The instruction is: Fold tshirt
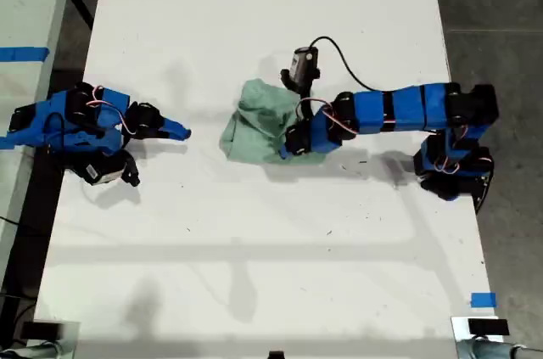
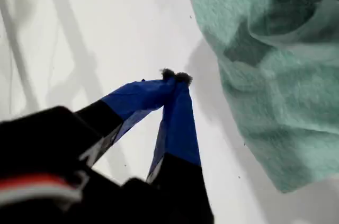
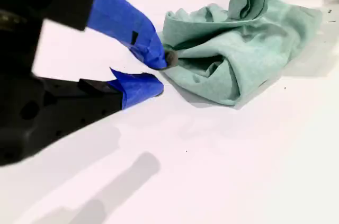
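The second gripper point(image 3: 158, 73) sits closest in its own wrist view. Its blue-taped jaws are parted by a narrow gap with nothing between them. It is held low over the white table point(image 1: 254, 274). In the exterior view this gripper point(image 1: 174, 130) shows at the left. Its arm is folded back compactly near the table's left edge, and the tips point toward the exterior view's right, across bare table and clearly apart from the cloth.

Beyond it lies the tshirt point(image 1: 259, 126), a pale mint-green bundle near the middle of the table. It is bunched into a rumpled heap with loose overlapping folds, and one flap of the cloth point(image 3: 249, 49) stands up at the back.

Farther on, at the shirt's side toward the exterior view's right, is the first gripper point(image 1: 291, 145). Its arm reaches in from a base near the table's right edge in that view, stretched out nearly level, with the wrist angled down at the shirt's edge. In the first wrist view the two tips of this gripper point(image 2: 176, 78) are pressed together and hold nothing. They are over bare table just beside the tshirt point(image 2: 280, 102). They do not touch the tabletop.
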Tool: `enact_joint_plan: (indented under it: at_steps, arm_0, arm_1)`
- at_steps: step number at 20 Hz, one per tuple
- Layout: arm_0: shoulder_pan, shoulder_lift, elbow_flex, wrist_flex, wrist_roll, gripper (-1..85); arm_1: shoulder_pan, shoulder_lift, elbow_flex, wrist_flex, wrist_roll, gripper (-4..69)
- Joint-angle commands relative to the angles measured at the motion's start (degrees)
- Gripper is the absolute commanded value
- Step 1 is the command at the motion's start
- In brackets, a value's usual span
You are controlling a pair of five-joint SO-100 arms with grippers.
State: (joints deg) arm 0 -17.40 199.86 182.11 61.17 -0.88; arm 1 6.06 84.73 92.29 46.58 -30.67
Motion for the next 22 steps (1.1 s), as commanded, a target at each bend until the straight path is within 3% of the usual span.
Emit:
enact_joint_plan:
  at_steps: [1,8,12,18,22]
  arm_0:
    - [0.7,5.71,0.53,0.18,-0.26,5.0]
    - [0.88,5.71,0.53,0.18,-0.26,4.6]
    - [0.97,5.71,0.53,0.18,-0.26,4.6]
    - [0.7,5.71,0.53,0.18,-0.26,4.5]
    - [0.62,5.71,0.53,0.18,-0.26,4.7]
  arm_1:
    - [-0.18,-1.49,-6.59,-0.53,-1.58,-1.6]
    - [2.99,-8.96,-11.16,-0.7,-4.22,-1.6]
    - [11.78,-14.24,-15.29,0.7,-10.63,-1.6]
    - [31.11,-19.25,-39.02,14.15,-25.31,-1.7]
    - [35.42,-10.81,-37.35,24.26,-28.48,-1.7]
